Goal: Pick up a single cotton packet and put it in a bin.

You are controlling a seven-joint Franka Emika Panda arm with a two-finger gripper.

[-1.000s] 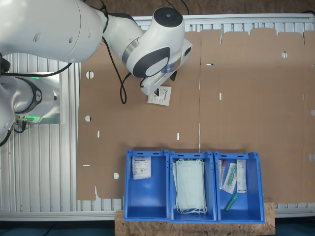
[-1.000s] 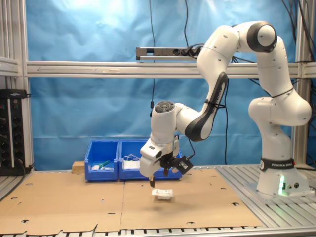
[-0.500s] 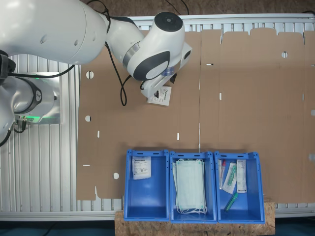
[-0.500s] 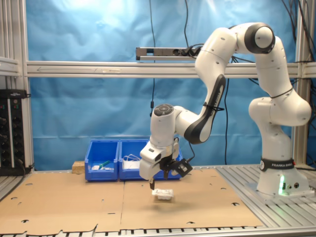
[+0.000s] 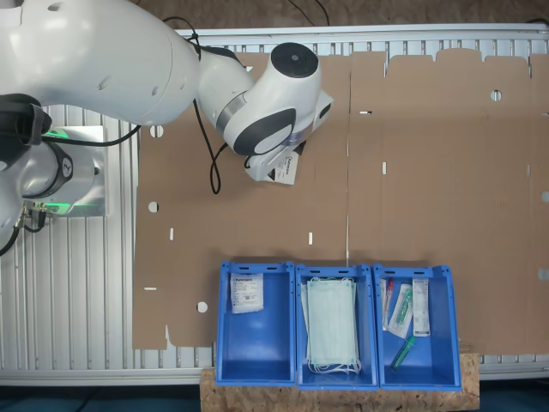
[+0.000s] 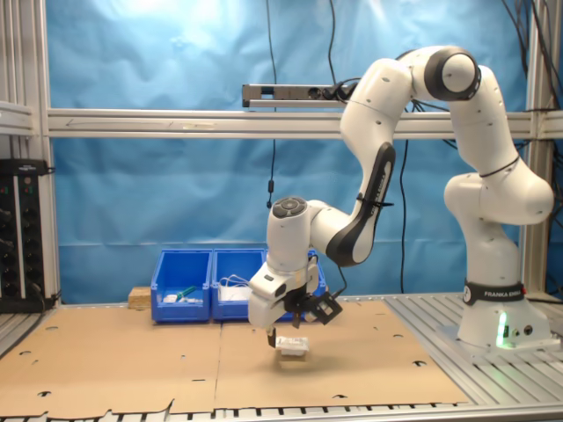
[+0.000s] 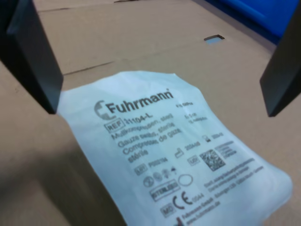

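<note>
Under the gripper lies the cotton packet, flat on the brown cardboard sheet that covers the table. The wrist view shows the two dark fingers spread wide apart, one on each side of the packet, and they hold nothing. One finger tip looks like it stands at the packet's edge; I cannot tell if it touches. The packet is white with fine dark print on its face. In the first exterior view, going from the first exterior view's left, comes first the big white robot arm, then its round wrist bent down over the packet, so just a white corner of the packet peeks out from below it. Past the gripper, well apart from it, three blue bins stand in a row at the cardboard's edge. The first bin holds another small white packet. The middle bin holds a stack of pale green face masks. The last bin holds long narrow packets. In the second exterior view the gripper hangs low, just above the packet on the cardboard, and the blue bins stand behind it, in front of a blue curtain.
</note>
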